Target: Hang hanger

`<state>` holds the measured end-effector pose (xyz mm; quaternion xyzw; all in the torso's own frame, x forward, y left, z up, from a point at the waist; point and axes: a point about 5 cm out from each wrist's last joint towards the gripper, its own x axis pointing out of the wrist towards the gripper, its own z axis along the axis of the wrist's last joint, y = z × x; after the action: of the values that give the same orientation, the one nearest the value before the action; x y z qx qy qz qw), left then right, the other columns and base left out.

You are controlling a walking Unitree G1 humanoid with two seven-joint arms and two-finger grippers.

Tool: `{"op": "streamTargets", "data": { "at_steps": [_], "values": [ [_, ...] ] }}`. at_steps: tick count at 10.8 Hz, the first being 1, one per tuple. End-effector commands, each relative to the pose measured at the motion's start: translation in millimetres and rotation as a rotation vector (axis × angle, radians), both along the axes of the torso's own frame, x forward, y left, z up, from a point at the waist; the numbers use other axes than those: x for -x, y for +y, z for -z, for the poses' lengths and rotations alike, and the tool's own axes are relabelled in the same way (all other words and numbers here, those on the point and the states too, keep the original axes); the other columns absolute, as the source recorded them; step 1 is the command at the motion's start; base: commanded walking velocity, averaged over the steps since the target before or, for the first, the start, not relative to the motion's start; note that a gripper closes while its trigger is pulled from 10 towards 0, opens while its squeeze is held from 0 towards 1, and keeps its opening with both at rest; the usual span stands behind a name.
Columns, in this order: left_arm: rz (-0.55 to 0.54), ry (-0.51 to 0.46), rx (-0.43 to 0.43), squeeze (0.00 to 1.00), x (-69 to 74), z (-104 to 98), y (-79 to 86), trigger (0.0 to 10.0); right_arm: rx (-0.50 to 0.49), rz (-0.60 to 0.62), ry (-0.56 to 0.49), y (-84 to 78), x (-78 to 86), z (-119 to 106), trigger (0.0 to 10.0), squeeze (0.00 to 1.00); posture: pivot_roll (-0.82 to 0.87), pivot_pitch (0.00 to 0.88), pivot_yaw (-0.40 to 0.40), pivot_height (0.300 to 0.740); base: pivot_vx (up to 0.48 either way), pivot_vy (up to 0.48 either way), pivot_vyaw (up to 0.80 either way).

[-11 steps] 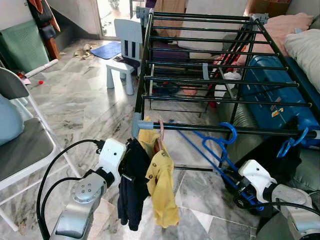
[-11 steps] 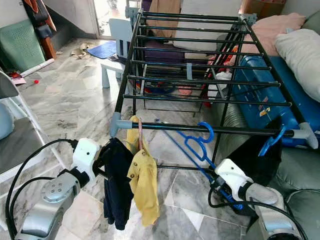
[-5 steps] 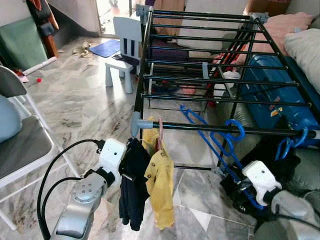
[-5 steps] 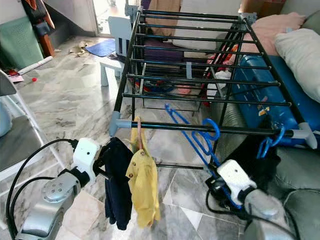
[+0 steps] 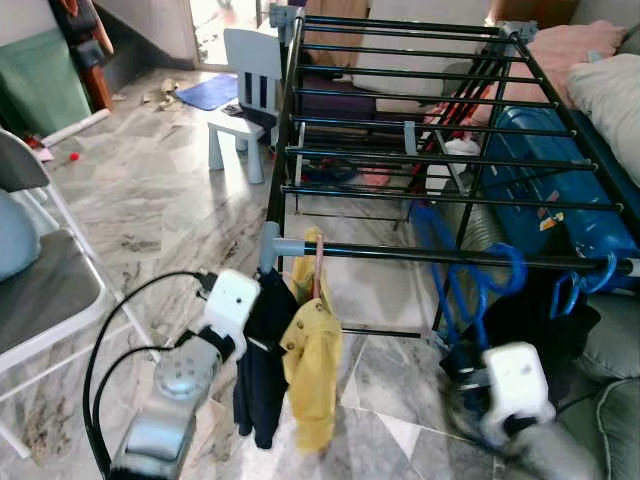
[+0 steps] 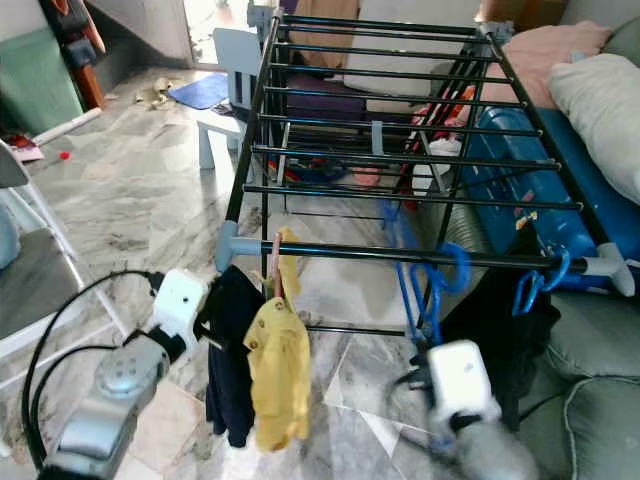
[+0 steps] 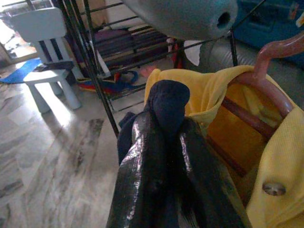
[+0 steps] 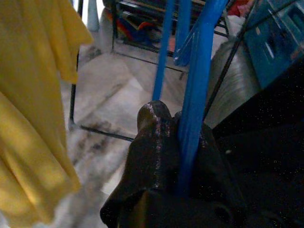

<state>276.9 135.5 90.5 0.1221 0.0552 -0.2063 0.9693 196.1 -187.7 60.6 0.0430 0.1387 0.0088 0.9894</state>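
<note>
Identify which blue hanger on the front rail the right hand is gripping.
The bare blue hanger left of the black garment; the right hand clamps its frame. The other blue hook carries that garment.

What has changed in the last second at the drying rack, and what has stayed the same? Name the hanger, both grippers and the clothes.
The blue hanger has swung round: it slanted down from its hook on the front rail, and now hangs edge-on and steeper, hook nearer the rail's right end. The right gripper, shut on it, has turned with it. The left gripper stays shut on the navy garment beside the yellow shirt, which hangs as before.
</note>
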Motion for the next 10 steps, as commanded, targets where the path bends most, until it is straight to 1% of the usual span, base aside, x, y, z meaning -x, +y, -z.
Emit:
{"op": "streamTargets", "data": {
  "at_steps": [1,2,3,6,10],
  "values": [
    [0.012,-0.038,0.000,0.00,-4.3,-5.6,-6.0,10.0,-0.028,0.054,-0.048,6.1,-0.1,-13.8,10.0,0.00,0.02,0.000,-0.054,0.740,0.000,0.000,0.00],
    [0.016,-0.041,0.005,0.00,-5.1,-4.6,-10.0,10.0,-0.051,0.086,-0.020,11.8,3.9,-10.7,10.0,0.00,0.01,0.000,-0.052,0.740,0.000,0.000,0.00],
    [0.020,-0.038,0.006,0.00,-5.0,-3.4,-11.4,10.0,-0.060,0.100,-0.010,12.4,4.6,-10.0,10.0,0.00,0.01,0.000,-0.052,0.740,0.000,0.000,0.00],
    [0.028,-0.034,0.011,0.00,-5.4,-1.6,-12.7,10.0,-0.073,0.112,0.003,10.5,0.6,-12.4,10.0,0.00,0.01,0.000,-0.052,0.740,-0.289,0.000,0.00],
    [0.035,-0.033,0.011,0.00,-5.4,-0.6,-13.0,10.0,-0.061,0.083,0.036,17.0,4.3,-7.5,10.0,0.00,0.02,0.000,-0.054,0.740,-0.325,0.000,0.00]
  ]
}}
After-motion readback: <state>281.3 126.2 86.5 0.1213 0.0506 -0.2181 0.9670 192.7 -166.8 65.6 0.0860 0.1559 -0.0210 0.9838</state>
